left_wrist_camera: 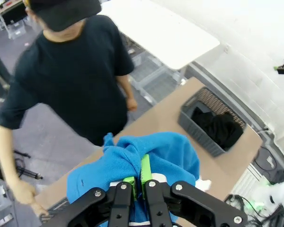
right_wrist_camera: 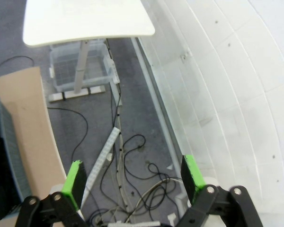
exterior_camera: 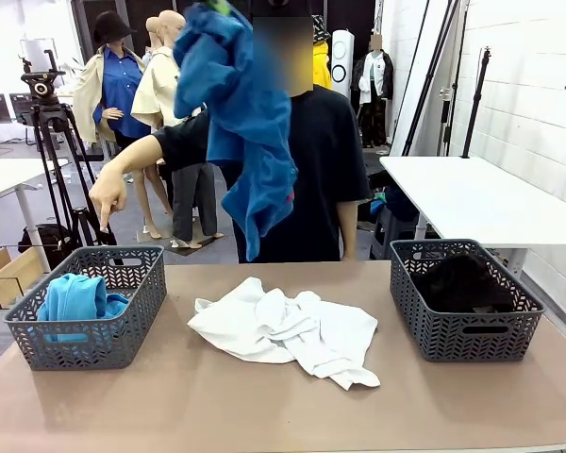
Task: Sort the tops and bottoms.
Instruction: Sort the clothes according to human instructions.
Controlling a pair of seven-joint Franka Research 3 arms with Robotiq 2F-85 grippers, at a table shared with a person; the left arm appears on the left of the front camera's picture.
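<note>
The blue top hangs in the air above the far middle of the table, in front of the person, its folds trailing down to about the person's waist. The left gripper holds it from above: in the left wrist view the green pads are pressed together on a bunched fold of the cloth, with the rest of the garment spread beneath the fingers. The white tops lie in a loose crumpled heap at the table's centre, between the two baskets and touching neither. A second blue top lies folded over in the left basket. The bottoms, a dark bundle, sit inside the right basket. The table is plain brown, and both grey mesh baskets stand upright near its side edges. The person stands at the far edge with one arm stretched out; the hand points its index finger down, just beyond the left basket's far rim. Behind are a tripod, a white table and a white block wall. The right gripper hangs off the table's right side, its jaws spread wide with nothing between them, over grey floor strewn with cables; the right basket's edge shows at the left of that view.
</note>
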